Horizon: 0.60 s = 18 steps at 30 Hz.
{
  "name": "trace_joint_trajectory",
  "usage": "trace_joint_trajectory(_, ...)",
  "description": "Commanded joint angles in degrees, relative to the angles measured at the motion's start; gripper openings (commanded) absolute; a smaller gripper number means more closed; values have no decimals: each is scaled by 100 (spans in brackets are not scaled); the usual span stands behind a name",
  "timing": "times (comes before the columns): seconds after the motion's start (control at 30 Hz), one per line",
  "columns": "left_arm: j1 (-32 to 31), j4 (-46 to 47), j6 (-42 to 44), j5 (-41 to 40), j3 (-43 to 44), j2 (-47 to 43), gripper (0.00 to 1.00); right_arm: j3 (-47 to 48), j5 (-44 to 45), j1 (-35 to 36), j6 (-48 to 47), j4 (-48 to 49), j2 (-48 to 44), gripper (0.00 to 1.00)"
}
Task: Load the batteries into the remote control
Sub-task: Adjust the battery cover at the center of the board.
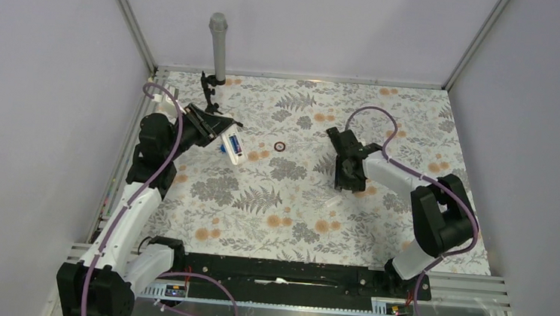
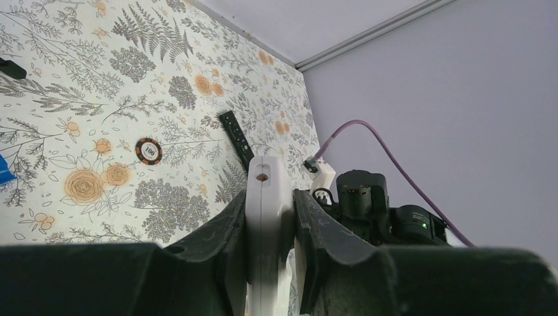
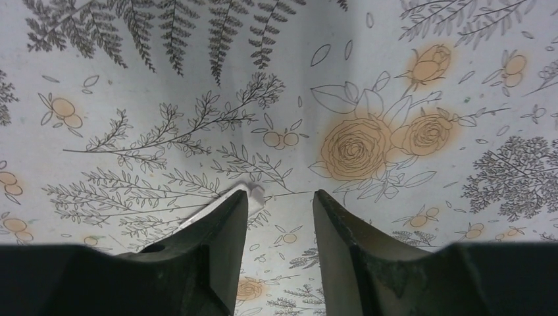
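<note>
My left gripper (image 1: pixel 211 128) is shut on a white remote (image 1: pixel 234 147) and holds it above the table at the back left. In the left wrist view the remote (image 2: pixel 266 197) stands edge-on between both fingers. Small blue and red marks show on the remote in the top view; I cannot tell whether they are batteries. No loose batteries show. My right gripper (image 1: pixel 348 180) is open and empty, low over the table mid-right. In the right wrist view its left fingertip (image 3: pixel 233 207) is beside a small flat white piece (image 3: pixel 253 193).
A poker chip (image 1: pixel 279 146) lies between the arms, also in the left wrist view (image 2: pixel 149 151). A slim black remote-like bar (image 2: pixel 235 137) lies past the chip. A blue piece (image 2: pixel 4 172) sits at the left edge. A grey post (image 1: pixel 218 47) and a black clamp (image 1: pixel 209 92) stand at the back left. A white sliver (image 1: pixel 331 202) lies near the right gripper.
</note>
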Motion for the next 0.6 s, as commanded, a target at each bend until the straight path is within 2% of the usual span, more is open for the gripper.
trace_joint_trajectory(0.0, 59, 342, 87, -112, 23, -188, 0, 0, -401, -1, -252, 25, 151, 46)
trace_joint_trajectory(0.13, 82, 338, 81, -111, 13, -222, 0, 54, -604, -21, -151, -80, 304, 37)
trace_joint_trajectory(0.47, 139, 301, 77, -90, -49, -349, 0, 59, -468, -56, -158, -14, 530, 33)
trace_joint_trajectory(0.57, 147, 283, 76, -74, -48, -369, 0, 88, -506, -56, -168, 27, 578, 28)
